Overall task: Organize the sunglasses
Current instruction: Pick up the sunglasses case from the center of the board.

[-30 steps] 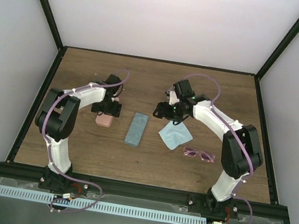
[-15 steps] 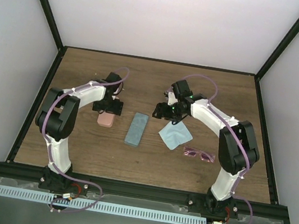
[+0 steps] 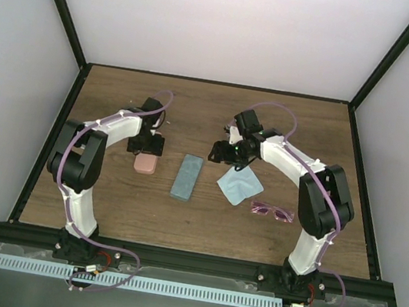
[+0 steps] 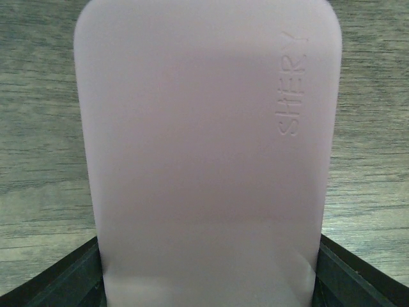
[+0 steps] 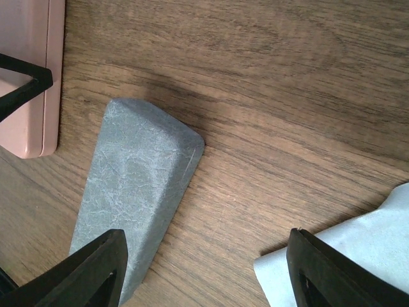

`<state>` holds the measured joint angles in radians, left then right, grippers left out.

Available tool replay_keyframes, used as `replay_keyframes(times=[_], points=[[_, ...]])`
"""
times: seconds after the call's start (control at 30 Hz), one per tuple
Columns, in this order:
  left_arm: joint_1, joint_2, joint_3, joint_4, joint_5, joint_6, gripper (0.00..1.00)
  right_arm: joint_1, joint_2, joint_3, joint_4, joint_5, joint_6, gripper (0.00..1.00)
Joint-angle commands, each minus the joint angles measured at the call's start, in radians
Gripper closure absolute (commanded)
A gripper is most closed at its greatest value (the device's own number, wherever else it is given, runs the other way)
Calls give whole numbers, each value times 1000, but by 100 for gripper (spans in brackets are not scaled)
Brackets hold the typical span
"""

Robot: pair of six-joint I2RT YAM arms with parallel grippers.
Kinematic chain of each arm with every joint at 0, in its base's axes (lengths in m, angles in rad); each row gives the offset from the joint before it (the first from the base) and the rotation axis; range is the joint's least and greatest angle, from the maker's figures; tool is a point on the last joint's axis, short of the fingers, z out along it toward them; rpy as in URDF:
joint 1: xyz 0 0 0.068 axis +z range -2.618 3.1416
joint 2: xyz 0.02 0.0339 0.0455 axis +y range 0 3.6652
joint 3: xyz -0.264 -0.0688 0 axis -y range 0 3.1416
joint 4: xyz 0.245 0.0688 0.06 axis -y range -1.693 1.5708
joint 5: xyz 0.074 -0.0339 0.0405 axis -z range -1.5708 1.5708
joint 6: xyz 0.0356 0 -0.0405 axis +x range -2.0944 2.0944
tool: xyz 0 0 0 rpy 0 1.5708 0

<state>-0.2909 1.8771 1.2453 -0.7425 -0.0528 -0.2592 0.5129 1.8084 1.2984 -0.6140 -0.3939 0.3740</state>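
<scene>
One pair of pinkish-purple sunglasses (image 3: 272,210) lies on the table at the right, beyond the pale blue cloth (image 3: 240,184); no gripper is near it. My left gripper (image 3: 146,144) is down over the far end of the pink case (image 3: 145,164). In the left wrist view the pink case (image 4: 208,128) fills the frame and both fingers (image 4: 57,281) press against its long sides. My right gripper (image 3: 224,153) hangs open over bare wood, between the blue-grey case (image 5: 137,185) and the cloth's corner (image 5: 358,249), holding nothing.
The blue-grey case (image 3: 186,175) lies between the pink case and the cloth. Black frame posts and grey walls enclose the wooden table (image 3: 212,108).
My left gripper's jaws have narrowed onto the pink case's sides and its wrist has shifted slightly toward the back. The right gripper has edged a little left and stays open.
</scene>
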Motion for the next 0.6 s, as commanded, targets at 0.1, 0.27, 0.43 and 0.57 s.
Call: replay_keyframes(times=[0.1,0.27,0.43,0.57], points=[[9,5,-13,11,37,-8,38,-2,23,1,12,-14,-20,30],[10,-23,13,-1,50,-14,39,-2,18,2,4,-11,-22,30],[58,-125,42,48,246,-35,39,-4,-16,19,23,-78,-21,27],[124,-193,35,114,443,-60,43,-20,-49,20,101,-238,-1,25]])
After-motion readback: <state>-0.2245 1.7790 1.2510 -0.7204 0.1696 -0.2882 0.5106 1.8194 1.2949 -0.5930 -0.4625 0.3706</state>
